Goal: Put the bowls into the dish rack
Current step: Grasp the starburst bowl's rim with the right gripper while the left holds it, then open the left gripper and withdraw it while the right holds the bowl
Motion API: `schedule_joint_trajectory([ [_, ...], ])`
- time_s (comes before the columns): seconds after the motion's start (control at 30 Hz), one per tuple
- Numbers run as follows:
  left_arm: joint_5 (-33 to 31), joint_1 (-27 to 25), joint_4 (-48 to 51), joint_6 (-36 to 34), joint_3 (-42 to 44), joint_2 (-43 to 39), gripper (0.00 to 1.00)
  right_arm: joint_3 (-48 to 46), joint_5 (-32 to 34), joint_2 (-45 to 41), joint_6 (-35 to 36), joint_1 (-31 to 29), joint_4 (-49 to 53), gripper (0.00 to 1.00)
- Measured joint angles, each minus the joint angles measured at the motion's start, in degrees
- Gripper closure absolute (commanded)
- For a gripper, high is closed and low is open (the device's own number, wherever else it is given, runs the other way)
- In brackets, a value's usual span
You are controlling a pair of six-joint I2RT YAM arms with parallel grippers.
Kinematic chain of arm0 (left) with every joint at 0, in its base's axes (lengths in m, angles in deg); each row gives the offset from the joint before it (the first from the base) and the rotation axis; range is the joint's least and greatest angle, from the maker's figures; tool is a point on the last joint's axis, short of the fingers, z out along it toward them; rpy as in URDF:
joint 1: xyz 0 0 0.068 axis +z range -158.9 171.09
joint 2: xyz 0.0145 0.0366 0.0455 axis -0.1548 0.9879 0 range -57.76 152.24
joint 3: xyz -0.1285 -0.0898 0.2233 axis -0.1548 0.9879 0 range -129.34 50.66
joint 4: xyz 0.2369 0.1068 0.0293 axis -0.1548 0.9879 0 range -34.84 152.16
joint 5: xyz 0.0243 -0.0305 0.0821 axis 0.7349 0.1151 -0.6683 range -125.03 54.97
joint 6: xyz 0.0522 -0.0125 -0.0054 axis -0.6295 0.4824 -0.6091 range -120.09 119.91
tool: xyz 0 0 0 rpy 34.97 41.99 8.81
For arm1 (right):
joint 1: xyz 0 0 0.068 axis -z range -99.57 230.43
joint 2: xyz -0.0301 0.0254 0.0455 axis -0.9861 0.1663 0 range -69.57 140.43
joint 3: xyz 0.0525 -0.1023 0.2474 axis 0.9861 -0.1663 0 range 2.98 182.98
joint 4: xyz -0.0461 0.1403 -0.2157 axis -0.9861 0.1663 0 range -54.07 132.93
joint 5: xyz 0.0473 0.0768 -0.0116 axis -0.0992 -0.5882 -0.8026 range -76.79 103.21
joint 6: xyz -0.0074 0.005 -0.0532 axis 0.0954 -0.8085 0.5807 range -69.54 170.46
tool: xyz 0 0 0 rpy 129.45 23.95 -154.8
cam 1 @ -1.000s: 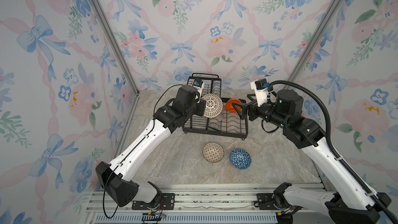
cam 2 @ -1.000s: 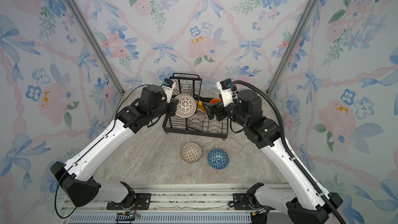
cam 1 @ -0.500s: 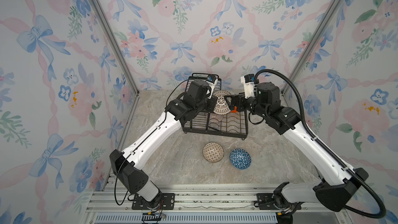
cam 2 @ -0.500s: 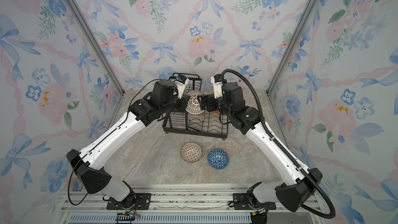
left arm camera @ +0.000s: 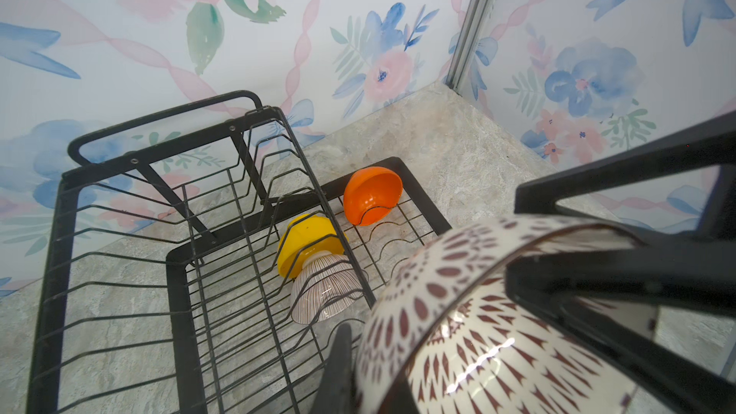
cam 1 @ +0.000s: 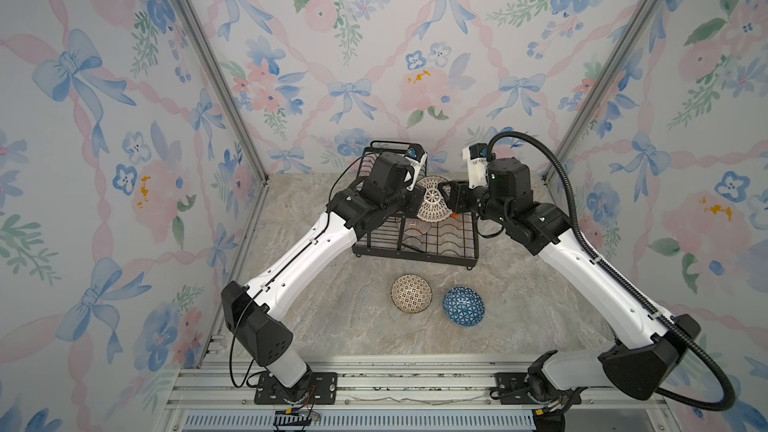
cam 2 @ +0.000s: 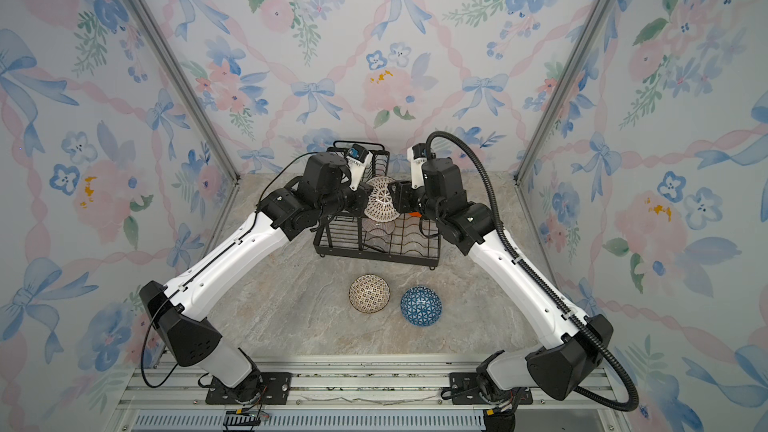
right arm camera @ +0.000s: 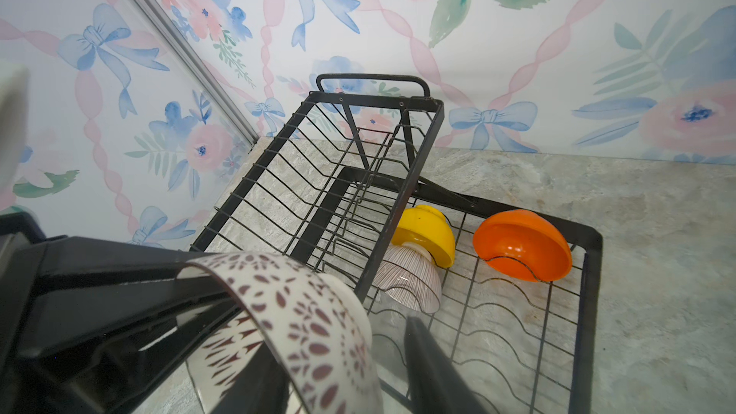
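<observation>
Black fingers on my left gripper [cam 1: 417, 206] are clamped tight on one side of the rim of the glossy white-and-brown lattice bowl [cam 1: 432, 203]. They hold it on edge in the air over the black wire dish rack [cam 1: 415, 256]. My right gripper [cam 1: 448, 201] is at the opposite side of that rim, jaws partway narrowed either side of the bowl wall. Honestly can't tell if they're actually biting.

Down in the rack's lower tray, right against the raised upper basket, the plain yellow bowl [left arm camera: 306, 244] sits tipped in the slots, with the pale pink-striped bowl [left arm camera: 324, 292] touching it. The plain orange bowl [left arm camera: 372, 195] is tipped on its side further right, near the tray's back corner.

On the marble-look tabletop [cam 1: 332, 326] in front of the rack sits the cream-and-brown mosaic bowl [cam 1: 410, 292], with the blue bowl with white triangles [cam 1: 463, 306] just beside it on the right.
</observation>
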Motion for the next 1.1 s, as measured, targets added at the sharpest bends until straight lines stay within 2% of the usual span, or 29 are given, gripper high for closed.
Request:
schedule_joint_trajectory([
  [0.17,0.0,0.0,-0.02,-0.02,-0.83,0.26,1.0,0.0,-0.24,0.85,0.13,0.09,1.09,0.62],
  [0.57,-1.14,-0.42,-0.52,-0.17,-1.36,0.39,1.0,-0.35,0.17,1.25,1.27,0.26,2.71,1.0],
  [0.73,-1.53,-0.52,-0.52,-0.17,-1.36,0.48,1.0,-0.39,0.07,1.22,1.33,0.42,2.75,1.0],
  [0.8,-1.49,-0.52,-0.59,-0.39,-1.31,0.48,0.83,-0.39,0.07,1.18,1.62,0.48,2.78,1.0],
  [0.9,-0.37,-0.48,-1.38,-2.14,-0.55,-0.33,0.46,-0.83,-0.33,0.68,2.4,1.36,3.17,1.0],
  [0.97,0.07,-0.11,-1.51,-2.86,0.35,-1.95,0.27,-1.79,0.04,-0.13,3.48,2.45,3.5,1.0],
  [1.0,0.33,0.37,-1.62,-3.34,0.98,-3.19,0.19,-2.43,0.2,-0.63,4.07,3.06,3.61,1.0],
  [1.1,1.18,3.1,-2.32,-3.48,3.61,-8.04,0.08,-4.39,1.6,-1.79,6.49,4.63,3.54,1.0],
])
